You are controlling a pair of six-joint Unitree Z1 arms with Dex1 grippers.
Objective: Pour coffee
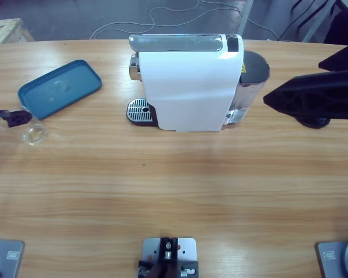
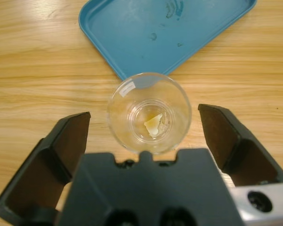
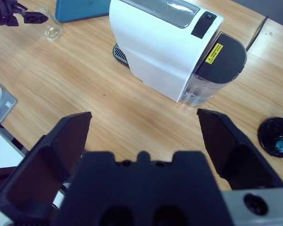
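Note:
A small clear glass (image 2: 149, 113) stands on the wood between the spread jaws of my left gripper (image 2: 144, 115), which is open and touches nothing. Only a pale yellowish trace lies at the glass's bottom; no coffee shows in any view. From above, the glass (image 1: 33, 133) sits at the table's far left with the left gripper (image 1: 11, 119) beside it. The white coffee machine (image 1: 188, 81) stands mid-table with its drip grate (image 1: 139, 110) facing left. My right gripper (image 3: 144, 115) hangs open above the table, to the right of the machine (image 3: 162, 44).
A blue tray (image 1: 61, 87) lies just beyond the glass, bare. The machine's dark water tank (image 1: 252, 72) is on its right side. A black round holder (image 3: 276, 136) with blue capsules sits right of the machine. Cables run across the floor behind the table.

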